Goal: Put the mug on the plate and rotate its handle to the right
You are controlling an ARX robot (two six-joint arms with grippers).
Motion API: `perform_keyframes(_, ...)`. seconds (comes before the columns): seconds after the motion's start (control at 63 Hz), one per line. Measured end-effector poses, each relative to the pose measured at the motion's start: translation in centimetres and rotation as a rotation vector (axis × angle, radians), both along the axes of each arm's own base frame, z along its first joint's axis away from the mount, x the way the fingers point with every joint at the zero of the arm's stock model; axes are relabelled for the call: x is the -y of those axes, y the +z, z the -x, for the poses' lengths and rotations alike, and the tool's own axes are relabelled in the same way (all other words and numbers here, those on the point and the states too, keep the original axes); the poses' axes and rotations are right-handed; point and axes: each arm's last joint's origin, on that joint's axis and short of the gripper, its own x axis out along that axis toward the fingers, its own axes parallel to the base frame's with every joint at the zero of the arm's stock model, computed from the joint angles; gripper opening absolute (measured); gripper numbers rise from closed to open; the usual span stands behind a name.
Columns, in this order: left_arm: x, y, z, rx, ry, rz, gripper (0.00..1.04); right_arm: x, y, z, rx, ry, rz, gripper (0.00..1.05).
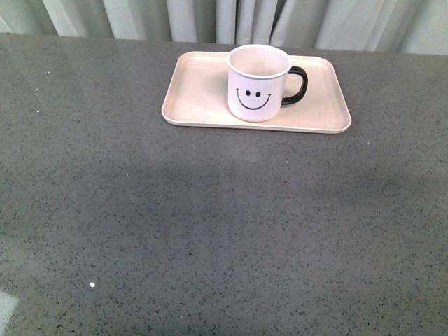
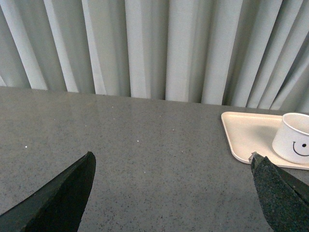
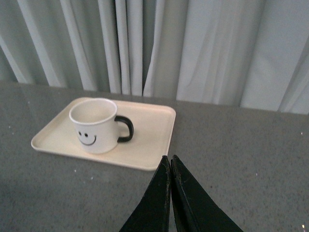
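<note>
mug [image 1: 257, 84] upright on plate [image 1: 196, 84], handle [image 1: 297, 85] pointing right. likely rigid, glazed, slippery, breakable; grip rim or handle. left gripper [image 2: 171, 193] spread, right gripper [image 3: 170, 166] pressed together, both empty.

Mug [image 1: 257, 84] upright on plate [image 1: 196, 91], handle [image 1: 297, 85] pointing right; curtain [image 1: 210, 17] behind.

From your front view neither arm shows at all. In the left wrist view the picture's edge cuts off the mug [image 2: 294, 137], so you see only part of its smile and none of its handle, and the plate [image 2: 246, 133] runs out of frame too. The left gripper [image 2: 171, 191] shows only two dark fingertips [image 2: 63, 200]; the right gripper [image 3: 170, 166] is likewise cropped below its tips.
</note>
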Motion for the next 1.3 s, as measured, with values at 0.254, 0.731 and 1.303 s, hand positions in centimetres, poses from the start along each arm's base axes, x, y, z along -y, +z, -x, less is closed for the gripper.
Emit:
perform_keyframes(0.254, 0.0, 0.0, 0.0, 0.000, 0.000, 0.000, 0.95, 0.0, 0.1, 2.1, 0.001, 0.000, 0.000, 0.02)
perform_keyframes(0.731, 0.0, 0.0, 0.0, 0.000, 0.000, 0.000, 0.95, 0.0, 1.0, 4.3, 0.031, 0.000, 0.000, 0.02)
perform_keyframes(1.303, 0.0, 0.0, 0.0, 0.000, 0.000, 0.000, 0.95, 0.0, 1.0, 5.8, 0.034, 0.000, 0.000, 0.02)
